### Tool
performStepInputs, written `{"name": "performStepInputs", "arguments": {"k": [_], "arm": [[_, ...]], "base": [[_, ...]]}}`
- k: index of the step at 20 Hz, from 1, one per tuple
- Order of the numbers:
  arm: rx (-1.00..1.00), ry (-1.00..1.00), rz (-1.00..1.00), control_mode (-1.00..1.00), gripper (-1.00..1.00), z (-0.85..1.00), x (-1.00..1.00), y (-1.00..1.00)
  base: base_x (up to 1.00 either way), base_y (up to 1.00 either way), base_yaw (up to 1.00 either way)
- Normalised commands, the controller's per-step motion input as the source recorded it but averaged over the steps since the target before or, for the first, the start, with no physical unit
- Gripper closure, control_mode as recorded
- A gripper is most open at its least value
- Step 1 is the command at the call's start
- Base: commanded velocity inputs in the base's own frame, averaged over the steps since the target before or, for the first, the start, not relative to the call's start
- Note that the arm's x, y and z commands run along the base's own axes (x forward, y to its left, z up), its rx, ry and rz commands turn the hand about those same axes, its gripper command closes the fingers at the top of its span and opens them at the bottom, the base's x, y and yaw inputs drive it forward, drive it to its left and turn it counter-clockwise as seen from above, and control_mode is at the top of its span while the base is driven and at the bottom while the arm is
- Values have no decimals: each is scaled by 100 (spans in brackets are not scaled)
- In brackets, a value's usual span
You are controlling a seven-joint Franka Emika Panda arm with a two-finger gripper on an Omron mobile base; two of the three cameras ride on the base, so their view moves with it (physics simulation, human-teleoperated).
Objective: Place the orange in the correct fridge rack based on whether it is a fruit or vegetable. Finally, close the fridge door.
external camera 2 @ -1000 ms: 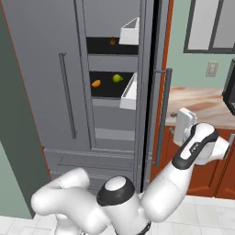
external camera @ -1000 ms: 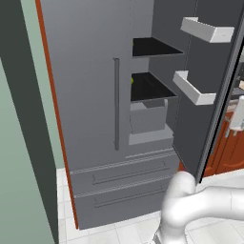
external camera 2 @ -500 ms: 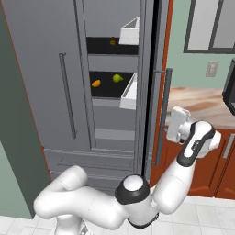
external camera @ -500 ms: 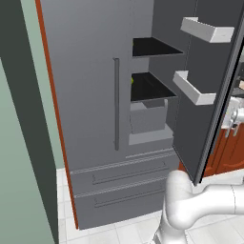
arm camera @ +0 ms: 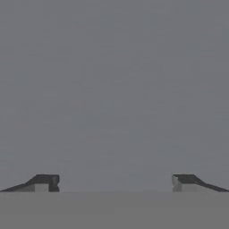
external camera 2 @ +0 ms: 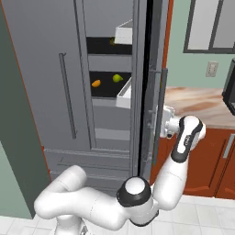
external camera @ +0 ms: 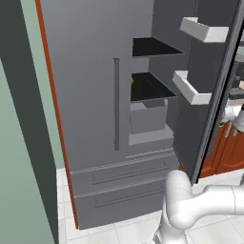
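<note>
The small, round, bright orange fruit [external camera 2: 96, 83] lies on the wide, glossy black fridge rack [external camera 2: 106, 90] in the middle of the tall grey fridge's [external camera 2: 46, 69] open compartment, toward the left of that shelf board as the right base view shows it. A yellow-green round fruit [external camera 2: 117, 78] sits on the same rack, near the orange but apart from it, further right and a little deeper in. On the black upper shelf [external camera 2: 100, 46] a small darker item [external camera 2: 112, 41] shows beside the white door bin, too small to name with confidence. The grey fridge door [external camera 2: 148, 92] stands open, edge-on to the right base view, and carries a white upper bin [external camera: 204, 29] and a white lower bin [external camera: 191, 87] on its inner face. The white arm reaches round to the outer side of that door, and the two-finger gripper [external camera 2: 160, 122] sits up against the door's outer face beside the long grey vertical handle [external camera 2: 162, 103]; whether it actually touches the panel is hard to judge from here. In the hand view the two dark fingertips [arm camera: 44, 182] stand spread wide apart with nothing between them, facing a flat grey surface. To the right of the fridge a light wooden countertop [external camera 2: 197, 100] runs over reddish-brown cabinets [external camera 2: 211, 160].
</note>
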Motion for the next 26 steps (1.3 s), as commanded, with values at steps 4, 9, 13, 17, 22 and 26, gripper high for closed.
{"name": "performStepInputs", "arguments": {"k": [4, 9, 13, 17, 22, 26], "arm": [[-2, -23, 0, -100, -100, 10, -1, 100], [-2, -25, 0, -100, -100, 14, 2, 100], [-4, -17, -10, -100, -100, 22, 26, 100], [-5, -2, -32, -100, -100, 27, 42, 74], [-4, 0, -44, -100, -100, 17, 40, 51], [0, 1, -53, -100, -100, 5, 20, 30]], "base": [[0, 0, 0], [0, 0, 0], [0, 0, 0], [0, 0, 0], [0, 0, 0], [0, 0, 0]]}}
